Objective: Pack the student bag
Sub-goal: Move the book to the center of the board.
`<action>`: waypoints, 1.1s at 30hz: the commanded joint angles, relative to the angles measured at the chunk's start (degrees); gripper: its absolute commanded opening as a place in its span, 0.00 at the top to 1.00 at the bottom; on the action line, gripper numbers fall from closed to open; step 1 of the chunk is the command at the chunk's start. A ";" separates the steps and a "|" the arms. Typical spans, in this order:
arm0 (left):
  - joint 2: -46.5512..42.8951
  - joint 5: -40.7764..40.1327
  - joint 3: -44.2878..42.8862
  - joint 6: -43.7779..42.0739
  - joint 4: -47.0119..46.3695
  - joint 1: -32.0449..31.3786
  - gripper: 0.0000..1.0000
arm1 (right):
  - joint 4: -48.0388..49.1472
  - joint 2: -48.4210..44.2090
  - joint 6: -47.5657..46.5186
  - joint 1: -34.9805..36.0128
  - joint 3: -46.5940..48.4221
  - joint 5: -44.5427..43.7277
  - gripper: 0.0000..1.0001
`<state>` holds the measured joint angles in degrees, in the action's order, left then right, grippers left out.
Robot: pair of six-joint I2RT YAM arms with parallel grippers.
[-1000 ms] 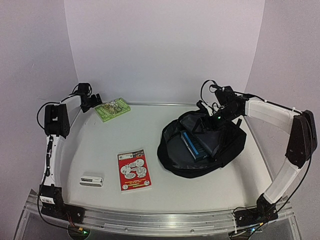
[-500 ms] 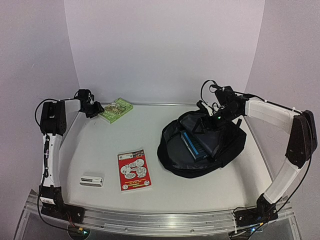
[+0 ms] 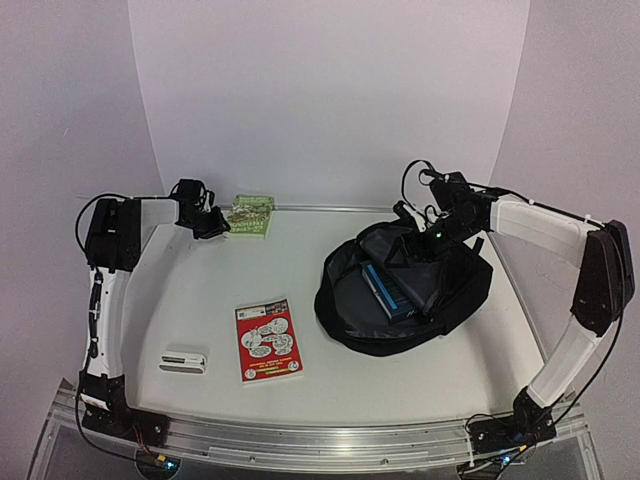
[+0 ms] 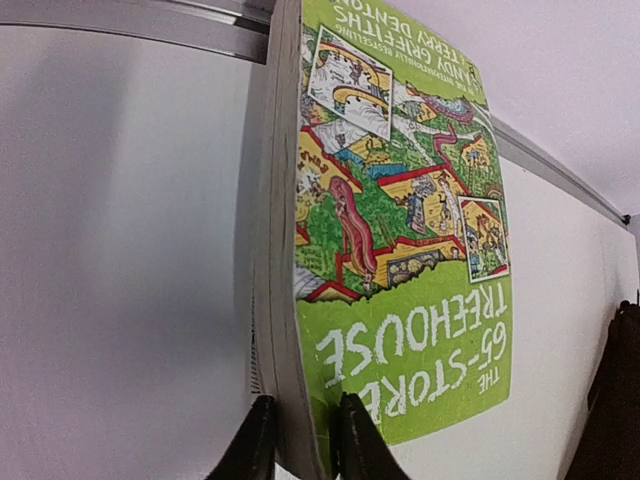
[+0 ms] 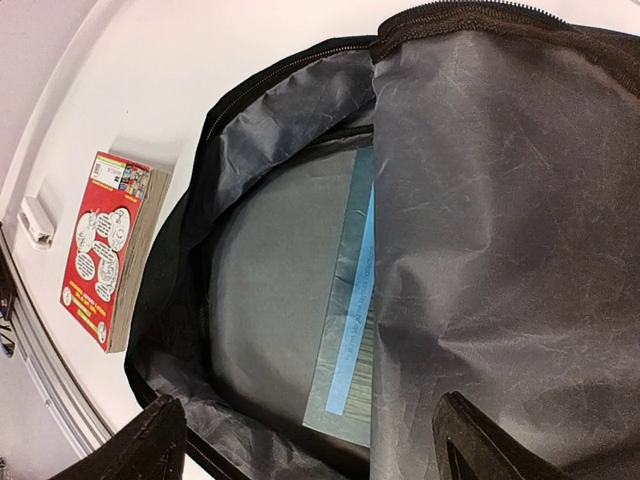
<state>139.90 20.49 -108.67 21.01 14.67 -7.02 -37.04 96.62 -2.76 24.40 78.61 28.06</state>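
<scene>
Metal rail (image 3: 330, 437) edges the near side of the white table (image 3: 200, 290), and pale lilac walls (image 3: 330, 100) close in the back and both sides. Nearest on the left lies a small white box (image 3: 183, 358). Near it, to the right, a red book (image 3: 268, 340) lies flat. Farther back on the right the student bag (image 3: 440, 310) lies unzipped on the table with a blue item (image 3: 388, 290) inside. The right gripper (image 3: 428, 238) hangs over the bag's far rim. Its wrist camera shows its fingers (image 5: 160, 440) wide apart above the grey lining, clamping nothing, and shows the blue item as a pale strip deep inside, where the overhead view gives a darker block. At the far left, by the back wall, the left gripper (image 3: 218, 225) is clamped on a green book (image 3: 252, 214). Only the left wrist view makes that grip plain: two dark fingertips (image 4: 255, 440) pinch the book's lower edge, and the cover reads "Treehouse". Whether the book rests on the table I cannot tell.
</scene>
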 commanded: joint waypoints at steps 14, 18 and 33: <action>-11.96 -0.41 18.41 -1.29 -2.26 -5.64 1.00 | -1.01 -1.75 -0.29 -0.01 1.28 0.80 0.14; -16.74 -0.17 27.55 0.51 -4.79 -7.26 1.00 | -1.10 -2.16 -0.65 0.03 1.71 1.70 0.12; -32.56 -19.34 39.93 -1.89 6.70 -7.99 1.00 | -0.89 1.16 -1.51 2.00 7.07 3.31 0.08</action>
<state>110.08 10.88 -67.20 20.99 12.38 -18.37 -38.30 96.62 -3.60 24.85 82.52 30.40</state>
